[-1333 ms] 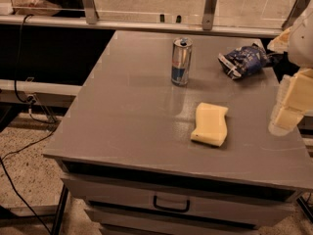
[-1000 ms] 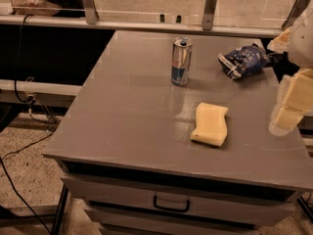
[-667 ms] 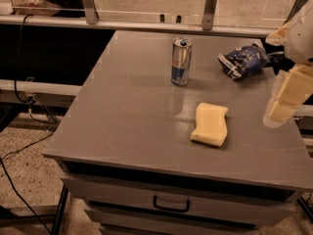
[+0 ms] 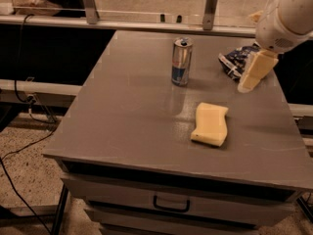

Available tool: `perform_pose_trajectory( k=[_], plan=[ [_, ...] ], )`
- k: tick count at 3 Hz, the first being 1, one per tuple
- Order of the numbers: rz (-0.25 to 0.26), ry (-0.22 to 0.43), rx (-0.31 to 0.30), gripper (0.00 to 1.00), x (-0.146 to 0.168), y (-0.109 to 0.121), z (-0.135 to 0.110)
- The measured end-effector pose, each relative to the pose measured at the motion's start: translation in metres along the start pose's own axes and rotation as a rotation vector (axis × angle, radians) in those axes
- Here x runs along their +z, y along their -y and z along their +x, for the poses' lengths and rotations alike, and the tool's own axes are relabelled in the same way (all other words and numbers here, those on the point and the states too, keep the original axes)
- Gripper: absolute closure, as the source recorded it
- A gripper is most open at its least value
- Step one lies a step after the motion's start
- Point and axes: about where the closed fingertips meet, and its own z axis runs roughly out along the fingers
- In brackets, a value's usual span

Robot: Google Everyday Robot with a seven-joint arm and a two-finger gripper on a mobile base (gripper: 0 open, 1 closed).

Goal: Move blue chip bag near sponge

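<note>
Bag (image 4: 234, 60) hasn't moved, but my gripper (image 4: 254, 73) has swung in over its right edge, open, so grasping comes next.

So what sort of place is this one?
Likely a lab or workshop test bay: a grey drawer cabinet as the table, metal rails behind it, loose cable on the floor. The gripper hangs over the chip bag, far right.

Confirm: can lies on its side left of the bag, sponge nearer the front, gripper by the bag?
No: the camera view shows the can standing upright, not on its side. It is left of the bag, sponge nearer the front, gripper by the bag.
</note>
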Motion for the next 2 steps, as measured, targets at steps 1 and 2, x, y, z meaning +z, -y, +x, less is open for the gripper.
perform_pose_trajectory(
  k=[1,2],
  plan=[
    [0.018,0.029,0.028,0.0,0.042,0.039,0.01],
    [-0.001,0.051,0.091,0.0,0.081,0.07,0.023]
  ],
)
